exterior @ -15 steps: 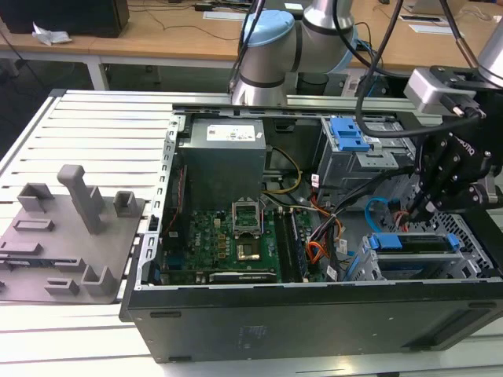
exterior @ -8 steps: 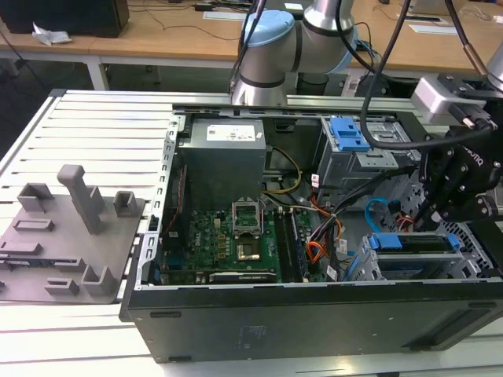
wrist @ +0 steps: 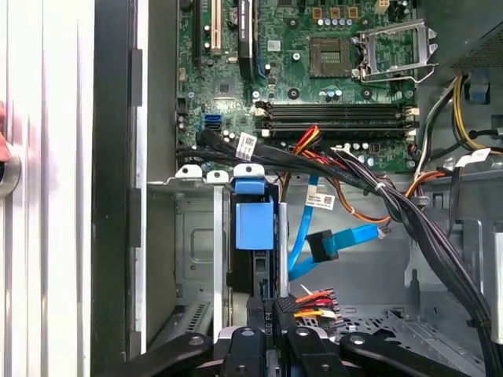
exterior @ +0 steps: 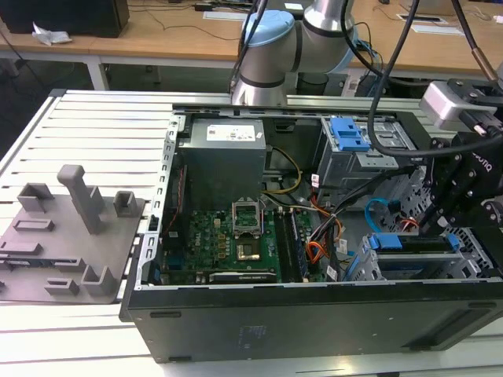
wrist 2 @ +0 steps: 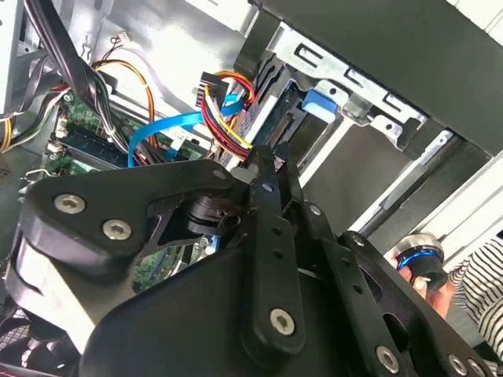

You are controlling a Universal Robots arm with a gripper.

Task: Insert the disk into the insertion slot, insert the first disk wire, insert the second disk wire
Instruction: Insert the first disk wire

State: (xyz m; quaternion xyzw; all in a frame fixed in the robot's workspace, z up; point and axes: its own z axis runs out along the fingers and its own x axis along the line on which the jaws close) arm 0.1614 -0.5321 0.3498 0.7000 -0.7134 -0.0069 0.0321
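The disk sits in the insertion slot (wrist: 195, 236), a silver cage; its blue carrier (wrist: 254, 224) shows at the cage mouth in the first wrist view and also in the exterior view as blue carrier (exterior: 385, 242). My gripper (wrist: 271, 312) hangs just behind the carrier, shut on the dark plug of the first disk wire (wrist: 314, 299), a bundle of red, orange and black strands. In the second wrist view the gripper (wrist 2: 271, 161) pinches the same first disk wire (wrist 2: 228, 118). The second disk wire (wrist: 346, 236), light blue, loops loose beside it, its plug free.
The open computer case (exterior: 314, 314) lies on a slatted table, motherboard (exterior: 228, 236) in the middle. A grey cage with a blue latch (exterior: 350, 137) stands behind the slot. Thick black cables (wrist: 409, 212) cross the bay. A person's hand (wrist 2: 431, 287) rests outside the case wall.
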